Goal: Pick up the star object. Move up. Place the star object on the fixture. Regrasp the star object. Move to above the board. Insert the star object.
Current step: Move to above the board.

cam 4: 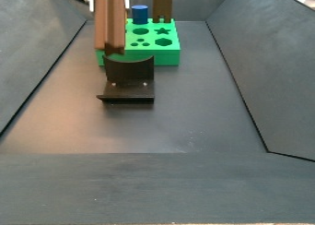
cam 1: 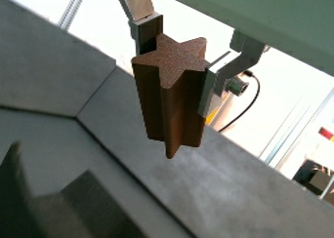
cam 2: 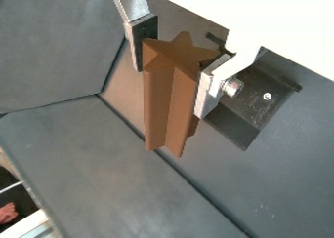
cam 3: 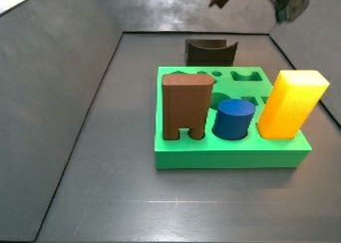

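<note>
One star object [cam 1: 173, 91], clamped between the closed gripper [cam 2: 170, 66] fingers, high above the fixture [cam 4: 127, 79]. Step: placing. Next: lower into the fixture's notch.

Wrist views: mounted close on the gripper [cam 1: 183, 71], looking along the reddish-brown star-shaped prism [cam 2: 170, 96] toward dark floor.
Side view, near: angled down on the thick bright green slab [cam 3: 226, 152], frame centre.
Side view, far: low, down the trough; slab [cam 4: 157, 44] upper left.
Shared: slab, low dark notched fixture [cam 4: 128, 78].
</note>
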You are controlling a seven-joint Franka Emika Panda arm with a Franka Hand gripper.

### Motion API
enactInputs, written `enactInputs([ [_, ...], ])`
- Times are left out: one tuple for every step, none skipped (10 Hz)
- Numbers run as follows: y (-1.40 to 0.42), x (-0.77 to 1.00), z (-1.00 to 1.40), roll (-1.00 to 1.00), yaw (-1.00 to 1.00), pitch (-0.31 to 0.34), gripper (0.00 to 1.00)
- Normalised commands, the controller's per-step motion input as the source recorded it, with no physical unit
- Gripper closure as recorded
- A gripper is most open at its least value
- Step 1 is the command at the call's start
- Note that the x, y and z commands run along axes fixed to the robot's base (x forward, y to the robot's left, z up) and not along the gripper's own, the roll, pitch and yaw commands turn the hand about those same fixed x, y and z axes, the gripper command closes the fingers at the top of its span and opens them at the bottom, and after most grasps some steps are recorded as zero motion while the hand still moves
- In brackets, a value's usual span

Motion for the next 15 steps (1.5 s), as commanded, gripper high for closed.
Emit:
enactInputs([
  [0.02,0.08,1.0,-0.03,0.15,0.124,1.0],
  [0.0,0.07,0.91,-0.03,0.15,0.094,1.0],
  [0.0,0.05,0.74,-0.03,0.15,0.069,1.0],
  [-0.01,0.03,0.56,-0.04,0.14,0.053,1.0],
  [-0.01,0.02,0.34,-0.04,0.12,0.035,1.0],
  [-0.01,0.02,0.17,-0.04,0.1,0.028,1.0],
  [-1.0,-0.55,0.31,-1.0,-0.04,-0.06,1.0],
  [-1.0,-0.56,0.33,-1.0,-0.04,-0.072,1.0],
  [-1.0,-0.59,0.33,-1.0,-0.05,-0.083,1.0],
  [-1.0,-0.6,0.33,-1.0,-0.06,-0.09,1.0],
  [-1.0,-0.61,0.33,-1.0,-0.06,-0.094,1.0],
  [-1.0,-0.62,0.34,-1.0,-0.07,-0.093,1.0],
  [-1.0,-0.64,0.34,-1.0,-0.08,-0.1,1.0],
  [-1.0,-0.67,0.34,-1.0,-0.08,-0.105,1.0],
  [-1.0,-0.7,0.35,-1.0,-0.09,-0.112,1.0],
])
